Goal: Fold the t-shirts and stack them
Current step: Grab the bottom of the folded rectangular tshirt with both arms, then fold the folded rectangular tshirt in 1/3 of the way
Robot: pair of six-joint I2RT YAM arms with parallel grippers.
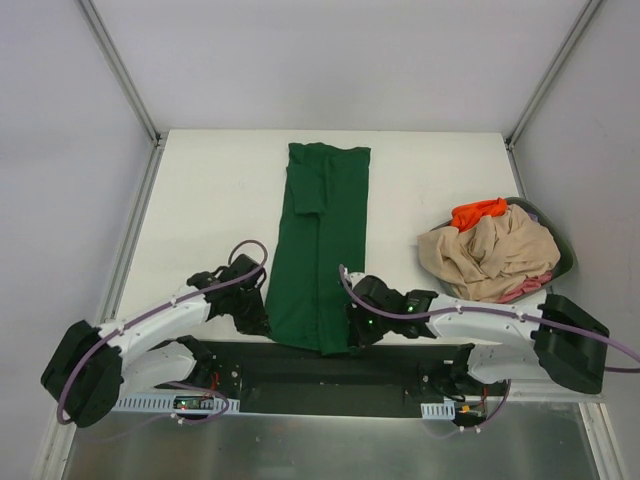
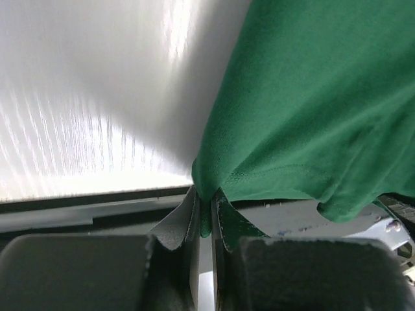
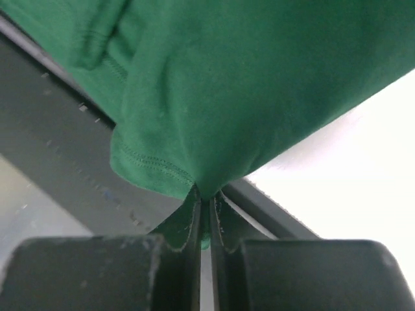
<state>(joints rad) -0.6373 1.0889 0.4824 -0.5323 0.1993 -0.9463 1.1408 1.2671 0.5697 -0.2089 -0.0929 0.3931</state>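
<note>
The dark green t-shirt lies as a long narrow strip down the middle of the white table, sides folded in, hem at the near edge. My left gripper is shut on the hem's left corner. My right gripper is shut on the hem's right corner. Both pinch a fold of green cloth between the jaws just above the table's near edge. The beige t-shirt, the orange one and a bit of the pink one lie heaped at the right.
The heap sits in a dark round basket at the table's right side. A black rail runs along the near edge between the arm bases. Frame posts stand at the far corners.
</note>
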